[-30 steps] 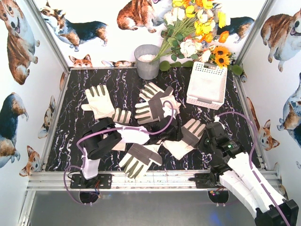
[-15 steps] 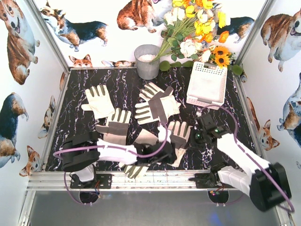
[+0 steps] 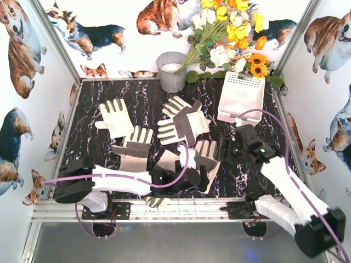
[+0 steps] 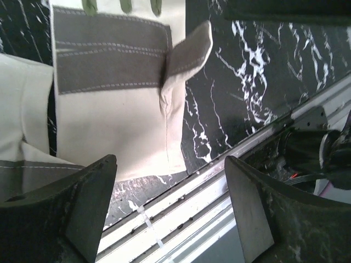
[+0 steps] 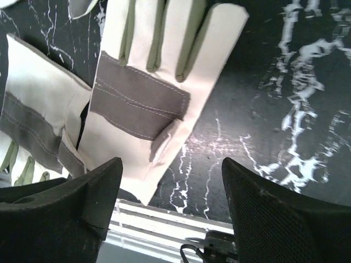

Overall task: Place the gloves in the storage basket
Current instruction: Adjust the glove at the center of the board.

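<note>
1. At the back right corner of the tabletop (image 3: 90,142), the storage basket (image 3: 241,99) sits just beside the right frame rail, with the flowers (image 3: 230,33) at its far edge.
2. The gloves (image 3: 181,121) all lie outside it on the dark marble. One lies flat toward the left, an overlapped pair is in the middle, and the rest crowd the near half, some overlapping.
3. The right tool (image 5: 173,163) hangs with its jaws wide and empty above a glove (image 5: 148,93) lying patch side up, cuff end close to the near rail. Bare marble lies open to that glove's right.
4. The left tool (image 4: 171,161) is also spread wide, with nothing between its fingers. It is over the same glove (image 4: 109,109), whose cuff stops just short of the tabletop's near metal edge (image 4: 181,203).
5. Free marble remains along the left side and in the strip between the middle pair and the basket.
6. A grey bucket (image 3: 171,71) stands at the back edge, apart from the gloves.
</note>
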Available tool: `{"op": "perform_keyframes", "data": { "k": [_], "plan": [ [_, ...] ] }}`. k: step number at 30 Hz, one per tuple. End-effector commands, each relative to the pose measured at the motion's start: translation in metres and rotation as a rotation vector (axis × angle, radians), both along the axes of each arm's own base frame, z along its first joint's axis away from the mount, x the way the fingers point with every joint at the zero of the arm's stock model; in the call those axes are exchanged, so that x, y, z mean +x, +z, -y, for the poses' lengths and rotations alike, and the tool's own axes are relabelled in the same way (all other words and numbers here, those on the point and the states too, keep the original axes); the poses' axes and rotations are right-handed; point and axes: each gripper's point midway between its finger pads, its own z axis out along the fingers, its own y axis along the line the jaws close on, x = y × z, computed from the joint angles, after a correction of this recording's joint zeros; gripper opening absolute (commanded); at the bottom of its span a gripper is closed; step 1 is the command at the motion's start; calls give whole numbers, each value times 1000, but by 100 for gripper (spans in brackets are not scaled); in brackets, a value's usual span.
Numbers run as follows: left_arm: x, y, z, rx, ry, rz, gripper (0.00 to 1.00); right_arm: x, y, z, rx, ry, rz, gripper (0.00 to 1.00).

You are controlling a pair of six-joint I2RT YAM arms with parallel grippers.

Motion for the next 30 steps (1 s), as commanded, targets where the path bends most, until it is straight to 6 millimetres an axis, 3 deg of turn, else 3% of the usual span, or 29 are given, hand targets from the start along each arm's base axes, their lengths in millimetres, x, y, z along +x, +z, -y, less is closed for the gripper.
{"op": "perform_keyframes", "data": {
  "k": [1, 5, 11, 15, 17, 20, 22, 27, 30],
  "plan": [
    [26, 22, -13, 2, 90, 71, 75, 1, 26, 26, -55, -136, 117, 76],
    [51, 22, -17, -42, 120, 63, 72, -3, 26, 26, 13, -218, 142, 77],
    [87, 14, -22, -57, 127, 49, 66, -17, 9, -25, 288, -138, 23, 78],
    [98, 4, -15, -68, 90, 39, 63, -20, -10, -29, 305, -142, -22, 76],
    [98, 1, -2, -58, 18, 48, 64, -20, -14, -27, 288, -144, -26, 75],
    [96, -22, 8, 32, -39, 16, 67, -18, -21, -23, 255, -146, -23, 66],
    [92, -35, 7, 78, -49, 1, 67, -14, -28, -17, 210, -149, -16, 53],
    [76, -40, 5, 54, -55, -2, 66, -4, -38, -4, 87, -133, -13, 26],
    [59, -43, 3, 55, -68, -18, 66, 3, -39, -8, 80, -102, -8, 14]
  ]
}}
